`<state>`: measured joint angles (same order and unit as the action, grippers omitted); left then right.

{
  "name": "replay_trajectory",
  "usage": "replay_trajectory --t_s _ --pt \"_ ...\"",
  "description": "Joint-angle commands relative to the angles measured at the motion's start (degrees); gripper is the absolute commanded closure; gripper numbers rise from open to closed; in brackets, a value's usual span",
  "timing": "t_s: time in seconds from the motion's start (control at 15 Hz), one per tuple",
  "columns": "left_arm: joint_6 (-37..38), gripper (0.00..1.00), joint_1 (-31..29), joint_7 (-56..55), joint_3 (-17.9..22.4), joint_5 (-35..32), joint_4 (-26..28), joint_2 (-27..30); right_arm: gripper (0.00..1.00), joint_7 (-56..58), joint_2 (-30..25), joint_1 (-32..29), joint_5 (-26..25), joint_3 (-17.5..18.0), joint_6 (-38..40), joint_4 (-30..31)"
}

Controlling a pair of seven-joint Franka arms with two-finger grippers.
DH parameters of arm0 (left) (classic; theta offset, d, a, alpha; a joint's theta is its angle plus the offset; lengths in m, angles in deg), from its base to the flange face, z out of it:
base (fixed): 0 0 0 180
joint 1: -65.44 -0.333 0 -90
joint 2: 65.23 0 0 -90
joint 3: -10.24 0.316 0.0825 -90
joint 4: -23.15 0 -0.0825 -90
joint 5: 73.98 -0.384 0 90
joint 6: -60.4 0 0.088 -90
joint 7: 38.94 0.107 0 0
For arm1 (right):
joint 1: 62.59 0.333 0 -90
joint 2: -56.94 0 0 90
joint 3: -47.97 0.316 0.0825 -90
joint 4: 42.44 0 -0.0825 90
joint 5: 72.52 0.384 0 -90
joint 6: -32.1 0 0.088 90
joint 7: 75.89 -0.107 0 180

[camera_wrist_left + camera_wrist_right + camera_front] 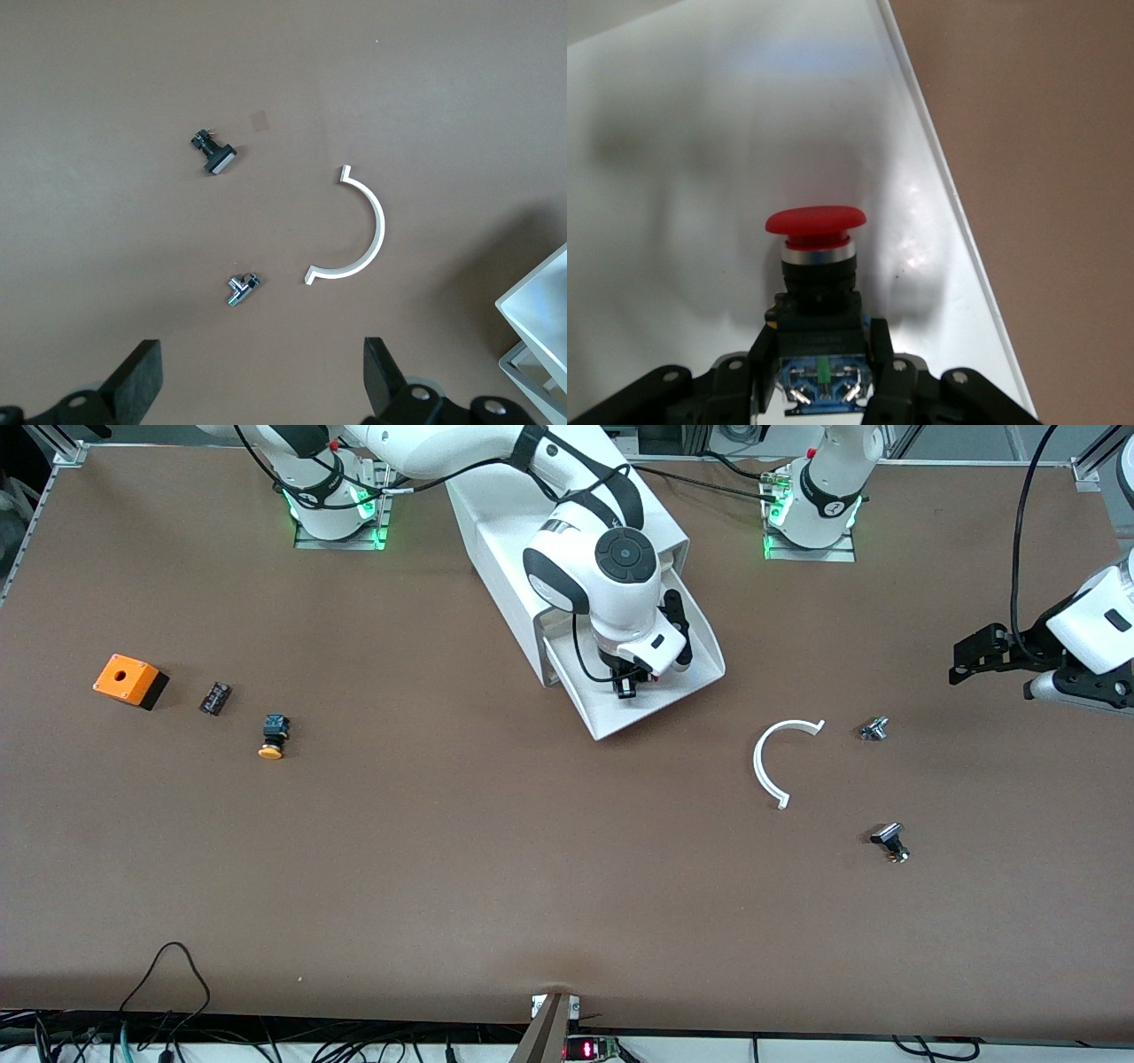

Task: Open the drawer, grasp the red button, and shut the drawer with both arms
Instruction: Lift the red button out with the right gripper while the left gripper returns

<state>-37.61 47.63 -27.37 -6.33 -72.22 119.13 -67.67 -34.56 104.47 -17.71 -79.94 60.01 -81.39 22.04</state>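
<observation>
The drawer (pixel 660 707) stands pulled out of the white cabinet (pixel 496 522), toward the front camera. My right gripper (pixel 632 684) is down inside the open drawer. In the right wrist view it (pixel 819 354) is shut on the dark body of the button (pixel 816 223), whose red cap points away over the drawer's white floor (pixel 700 133). My left gripper (pixel 974 657) waits at the left arm's end of the table, open and empty; in the left wrist view it (pixel 263 381) hangs over the white curved piece, the metal fitting and a small black part.
A white curved piece (pixel 767 784), a metal fitting (pixel 873 729) and a small black part (pixel 890 841) lie near the left gripper. An orange box (pixel 129 680), a small black part (pixel 215 697) and an orange-yellow button (pixel 274 737) lie toward the right arm's end.
</observation>
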Motion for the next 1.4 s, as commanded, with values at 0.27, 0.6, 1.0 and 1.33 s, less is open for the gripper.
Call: replay_trajectory --t_s 0.27,0.6,1.0,1.33 --pt "0.98 0.0 -0.29 0.91 -0.39 -1.32 0.09 0.94 0.75 -5.46 -4.37 0.47 -0.67 -1.31 -0.33 -0.41" --pt "0.8 0.0 -0.29 0.73 -0.39 -1.32 -0.26 0.59 0.75 -15.93 -9.99 -0.23 -0.23 -7.27 -0.41 2.13" --pt "0.63 0.0 0.5 0.38 -0.48 -0.01 -0.7 0.07 0.75 -16.2 -16.23 -4.8 9.0 -18.7 -1.38 16.09" --pt "0.98 0.0 3.58 0.91 -1.01 -0.44 -0.44 -6.51 0.75 -21.21 -17.91 -13.31 9.35 -21.53 -3.66 25.59"
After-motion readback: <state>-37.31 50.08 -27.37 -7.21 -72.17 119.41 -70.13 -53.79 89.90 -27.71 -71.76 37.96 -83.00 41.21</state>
